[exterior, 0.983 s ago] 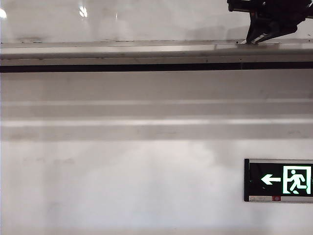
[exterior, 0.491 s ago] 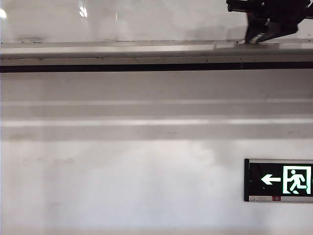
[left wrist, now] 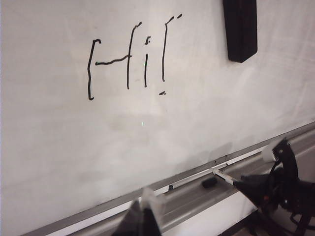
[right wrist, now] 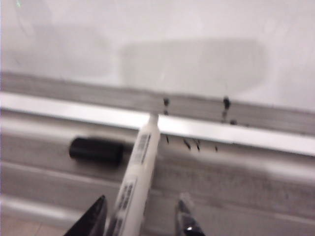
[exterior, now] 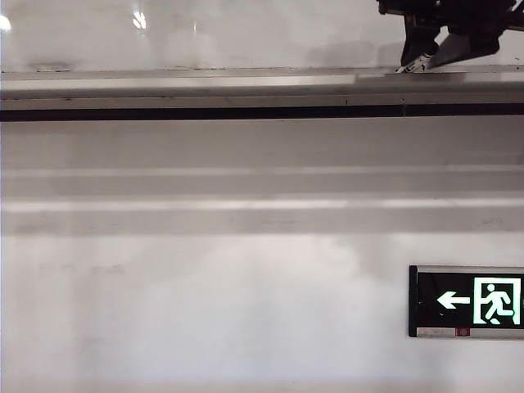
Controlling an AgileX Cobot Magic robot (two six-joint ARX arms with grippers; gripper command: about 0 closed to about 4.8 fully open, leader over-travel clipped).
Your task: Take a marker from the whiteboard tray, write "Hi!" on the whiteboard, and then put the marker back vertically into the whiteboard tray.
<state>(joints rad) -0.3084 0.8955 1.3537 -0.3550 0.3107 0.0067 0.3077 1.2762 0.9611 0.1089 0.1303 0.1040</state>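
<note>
The whiteboard [left wrist: 206, 123] bears "Hi!" [left wrist: 129, 56] in black strokes. Below it runs the silver whiteboard tray [left wrist: 192, 199] [right wrist: 256, 172] [exterior: 164, 82]. The white marker [right wrist: 140, 167] [left wrist: 224, 176] lies across the tray, uncapped, its tip against the back ledge. Its black cap [right wrist: 96, 151] [left wrist: 209, 183] lies loose in the tray beside it. My right gripper [right wrist: 141, 202] [exterior: 424, 59] straddles the marker's barrel, open, with a clear gap on one side. My left gripper [left wrist: 145, 216] hovers farther along the tray, shut and empty.
A black eraser [left wrist: 239, 29] hangs on the board above and to the side of the writing. Small dark specks [right wrist: 194, 143] dot the tray near the marker's tip. Below the tray the exterior view shows a matte wall with a green exit sign [exterior: 467, 300].
My right gripper's jaws have spread apart and let go of the marker, which now rests in the tray. The left arm has stayed still.
</note>
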